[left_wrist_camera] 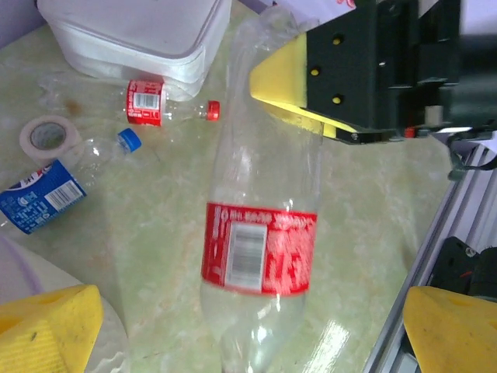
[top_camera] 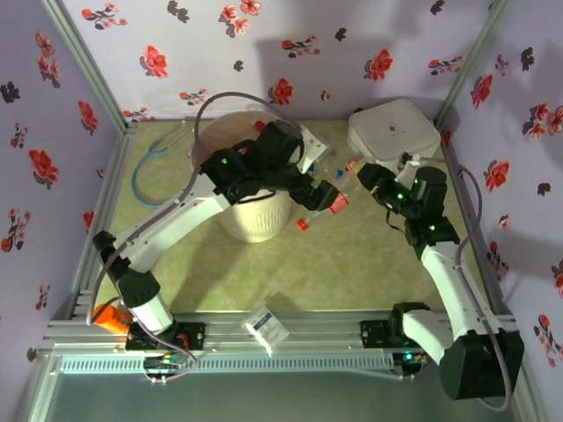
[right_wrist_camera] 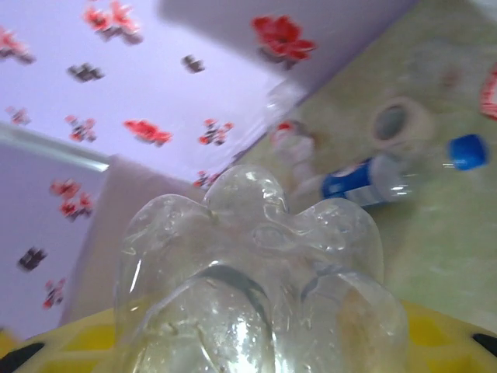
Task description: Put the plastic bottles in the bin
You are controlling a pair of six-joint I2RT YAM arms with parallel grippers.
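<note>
closest to the lens, in the right wrist view, is the lobed base of a clear plastic bottle (right_wrist_camera: 256, 256), with yellow pads showing low at either side of it: the right claw (right_wrist_camera: 248, 346) is closed part-way on that base end and has hold of the bottle. seen from above, this bottle hangs over the table (top_camera: 352, 281) just to the right of the bin (top_camera: 255, 220), beside its wall and not over its mouth. its long axis runs from the right claw, on the side away from the bin, slanting back toward the bin's wall, with the red label about halfway along. the left claw (left_wrist_camera: 252, 330) stands spread wide, one yellow fingertip to each side of the bottle's narrowing end past the label, and as far as i can tell it touches neither side, so it holds nothing. its jaws sit across the long axis, which is what a clean pinch needs. the left arm reaches over the bin's rim to get there, so it is the arm nearer the bin. i judge this a hand-over: the left claw would close on the body by the label before the right lets go, then carry the bottle back over the bin's mouth. other bottles lie on the table between the bin and the white box (left_wrist_camera: 132, 31): a red-labelled one (left_wrist_camera: 155, 102) just beside the box, and a blue-labelled one (left_wrist_camera: 39, 194) near a tape roll (left_wrist_camera: 48, 136).
</note>
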